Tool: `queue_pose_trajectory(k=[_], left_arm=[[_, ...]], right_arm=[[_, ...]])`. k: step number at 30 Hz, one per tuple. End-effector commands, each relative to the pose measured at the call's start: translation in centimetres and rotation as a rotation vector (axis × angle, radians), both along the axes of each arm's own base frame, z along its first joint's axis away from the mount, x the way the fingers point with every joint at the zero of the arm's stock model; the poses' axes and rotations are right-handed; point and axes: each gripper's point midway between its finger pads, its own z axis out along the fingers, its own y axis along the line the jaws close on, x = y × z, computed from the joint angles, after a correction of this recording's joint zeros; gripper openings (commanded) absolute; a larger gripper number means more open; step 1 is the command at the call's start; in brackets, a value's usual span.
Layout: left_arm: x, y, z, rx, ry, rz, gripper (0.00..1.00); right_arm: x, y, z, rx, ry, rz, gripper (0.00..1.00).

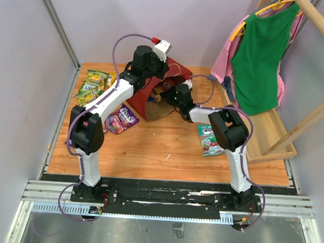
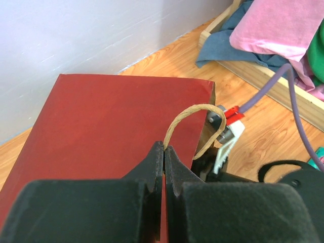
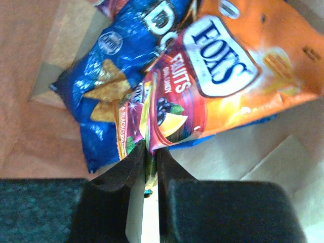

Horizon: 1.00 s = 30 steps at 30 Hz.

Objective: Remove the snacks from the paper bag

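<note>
- Nearest the arm bases, the table (image 1: 166, 154) shows bare wood between the two arms. I judge this the best room for setting down the next packet.
- Two snacks already lie out here: a teal packet (image 1: 208, 139) just beside the right arm's elbow, and a purple packet (image 1: 123, 118) beside the left arm.
- Mid-table, the paper bag (image 1: 144, 104) sits tipped, its mouth turned toward the right arm.
- The left gripper (image 2: 164, 149) is clenched on the bag's handle (image 2: 200, 106), pinching the loop at its root above the red side.
- The right gripper (image 3: 151, 152) is inside the mouth, its jaws nipped on a corner of the orange packet (image 3: 253, 76).
- That packet lies partly over the blue chip bag (image 3: 116, 61), and both rest on the brown lining. At least these two are left to take out. Whether more hides beneath them, I cannot tell.
- The bag's walls stand close around the right wrist, so pulling back should follow the line of the mouth. The chip bag touches the held packet and may drag with it.
- Farther left, green packets (image 1: 93, 85) lie out near the side wall.
- At the far right, a wooden rack (image 1: 274, 137) with hanging clothes (image 1: 259, 61) borders the table and narrows the room there.
- By my reckoning the task is past halfway.
</note>
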Motion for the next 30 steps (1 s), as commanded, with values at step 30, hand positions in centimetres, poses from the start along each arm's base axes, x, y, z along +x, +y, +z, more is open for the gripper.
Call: queue_pose_trajectory(k=[30], left_arm=[[0.1, 1.6, 3.2, -0.008, -0.063, 0.045, 0.01]], right_arm=[[-21.9, -14.2, 11.0, -0.31, -0.157, 0.085, 0.01]])
